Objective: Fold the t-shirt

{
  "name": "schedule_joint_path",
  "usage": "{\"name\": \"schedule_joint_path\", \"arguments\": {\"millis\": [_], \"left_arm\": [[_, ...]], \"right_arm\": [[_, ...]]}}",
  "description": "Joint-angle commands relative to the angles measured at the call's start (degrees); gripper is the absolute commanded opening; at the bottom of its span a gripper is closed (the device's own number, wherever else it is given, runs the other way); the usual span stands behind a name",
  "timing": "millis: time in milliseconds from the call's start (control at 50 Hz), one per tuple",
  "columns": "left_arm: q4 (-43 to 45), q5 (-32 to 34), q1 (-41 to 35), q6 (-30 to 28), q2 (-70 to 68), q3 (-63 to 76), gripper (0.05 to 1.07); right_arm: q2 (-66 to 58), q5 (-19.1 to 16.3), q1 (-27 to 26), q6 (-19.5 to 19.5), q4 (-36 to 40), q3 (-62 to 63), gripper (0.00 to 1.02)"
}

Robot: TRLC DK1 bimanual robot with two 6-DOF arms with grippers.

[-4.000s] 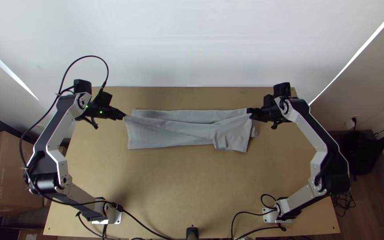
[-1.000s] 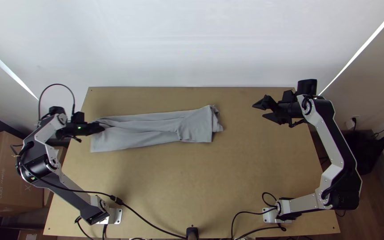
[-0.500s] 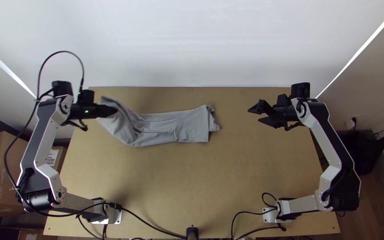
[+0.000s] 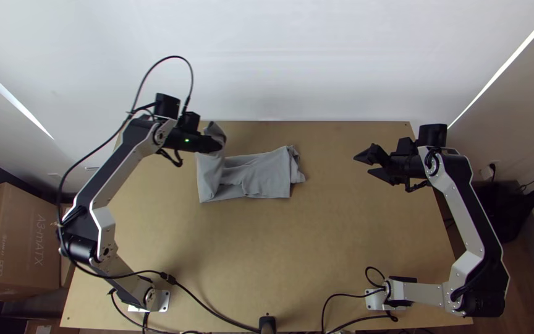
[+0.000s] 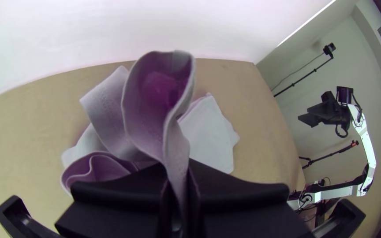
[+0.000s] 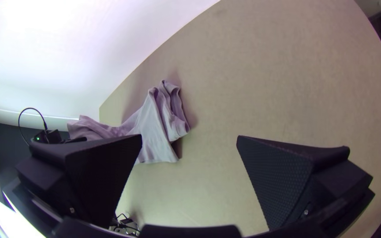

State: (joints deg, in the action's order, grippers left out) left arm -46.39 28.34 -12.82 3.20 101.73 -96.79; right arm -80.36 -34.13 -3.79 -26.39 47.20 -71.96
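In the top view my left gripper (image 4: 216,143) is shut on the left end of the grey t-shirt (image 4: 261,175), holding it raised and bent back over the part lying on the table. The shirt's right part lies as a narrow folded strip with a bunched end. In the left wrist view the t-shirt (image 5: 155,105) rises in a loop from between the closed fingers of my left gripper (image 5: 179,180). My right gripper (image 4: 362,166) stands open to the right of the shirt, apart from it. In the right wrist view nothing is between the fingers of my right gripper (image 6: 189,141).
The wooden table (image 4: 316,260) has bare surface in front of the shirt and between it and the right arm. A black cable (image 4: 205,309) runs along the near edge on the left. Cardboard boxes (image 4: 16,241) stand beyond the left edge.
My right gripper has let go of the shirt and drawn back right. The shirt shifted left, then my left gripper lifted its left end and carried it right over the rest.
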Motion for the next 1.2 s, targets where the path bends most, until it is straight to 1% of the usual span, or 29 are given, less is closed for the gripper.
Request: {"name": "schedule_joint_path", "arguments": {"millis": [0,240,480,580,600,620,640,660,680,700,720,740,860,940,1040,1180], "left_arm": [[1.3,-0.7,-2.9,2.7,3.6,-5.1,0.08],[1.0,-1.4,-8.6,4.9,10.3,-13.0,0.08],[0.4,-3.7,-14.3,5.1,18.6,-19.8,0.08],[-1.0,-4.7,-17.6,5.1,23.1,-24.5,0.08],[-1.1,-4.9,-18.2,5.2,24.0,-25.8,0.1],[-1.2,-5.2,-18.9,5.2,25.0,-27.3,0.17],[-1.3,-5.5,-19.7,5.2,25.9,-28.6,0.31],[-1.3,-5.6,-20.1,5.2,26.7,-29.6,0.47],[-1.3,-5.7,-20.8,5.2,27.4,-30.7,0.71],[-1.2,-5.7,-21.2,5.1,28.1,-31.7,0.92],[-0.6,-6.1,-21.7,5.1,28.5,-32.6,1.06],[0.3,-6.5,-22.2,5.2,28.8,-33.0,1.03],[5.1,-7.0,-23.6,6.7,26.9,-33.0,1.03],[6.0,-7.2,-23.6,7.3,24.5,-33.0,1.03],[5.3,-7.6,-21.6,7.0,21.1,-32.1,1.03],[2.3,-7.9,-16.4,6.7,15.0,-29.8,1.03]], "right_arm": [[2.3,-0.6,-0.2,-0.9,-0.1,2.4,0.99],[4.4,-0.1,-0.3,-1.3,-0.1,5.1,0.99],[6.2,0.9,-0.7,-1.4,0.3,6.4,0.99],[6.8,1.0,-0.6,-2.0,0.2,7.7,0.99],[6.8,1.1,-0.5,-2.0,0.2,8.1,0.99],[6.8,1.1,-0.4,-2.0,0.2,8.4,0.99],[6.8,1.2,-0.2,-2.0,0.2,8.9,0.99],[6.8,1.2,0.1,-2.0,0.2,9.2,0.99],[6.6,1.4,0.4,-2.0,0.1,9.6,0.99],[6.5,1.6,0.6,-2.0,-0.1,10.0,0.99],[6.4,1.9,1.1,-2.0,-0.2,10.4,0.99],[6.1,2.2,1.5,-2.0,-0.4,10.8,0.99],[4.0,4.2,4.8,-1.6,-2.1,12.3,0.99],[2.0,5.6,6.6,-0.5,-2.9,12.3,0.99],[-1.2,5.9,9.0,0.0,-4.2,10.9,0.99],[-7.3,6.4,12.7,-0.2,-4.5,4.7,0.99]]}}
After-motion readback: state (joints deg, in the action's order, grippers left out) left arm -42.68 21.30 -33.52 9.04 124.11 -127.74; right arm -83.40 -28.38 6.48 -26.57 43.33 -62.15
